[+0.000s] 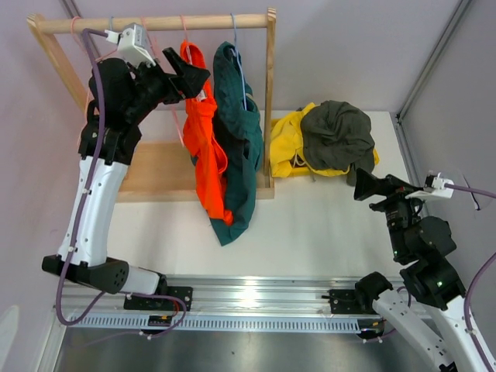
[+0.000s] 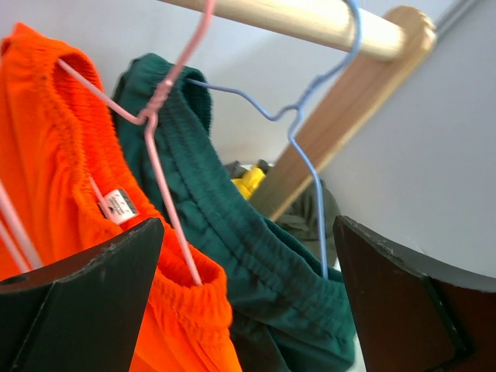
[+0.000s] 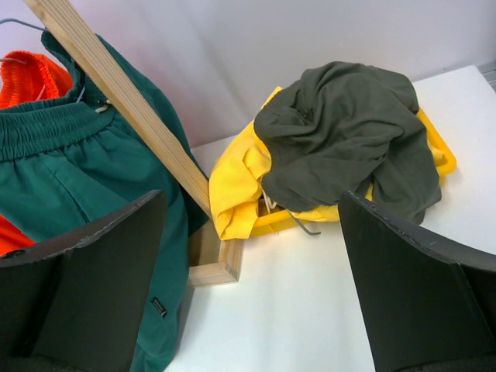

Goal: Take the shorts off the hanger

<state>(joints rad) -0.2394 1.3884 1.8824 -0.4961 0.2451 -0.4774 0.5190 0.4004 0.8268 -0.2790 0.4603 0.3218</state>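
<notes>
The bright orange shorts hang on a pink hanger from the wooden rack's rod. The dark teal shorts hang beside them on a blue hanger. My left gripper is open, raised at the waistbands, with the orange and teal waistbands between its fingers, touching neither. The dark olive shorts lie on the yellow shorts on the table right of the rack. My right gripper is open and empty, near that pile. No grey shorts show.
The rack's right post and wooden base stand between the hanging shorts and the pile. A hanger hook sticks out under the yellow shorts. White table spreads in front; walls close in behind and to the right.
</notes>
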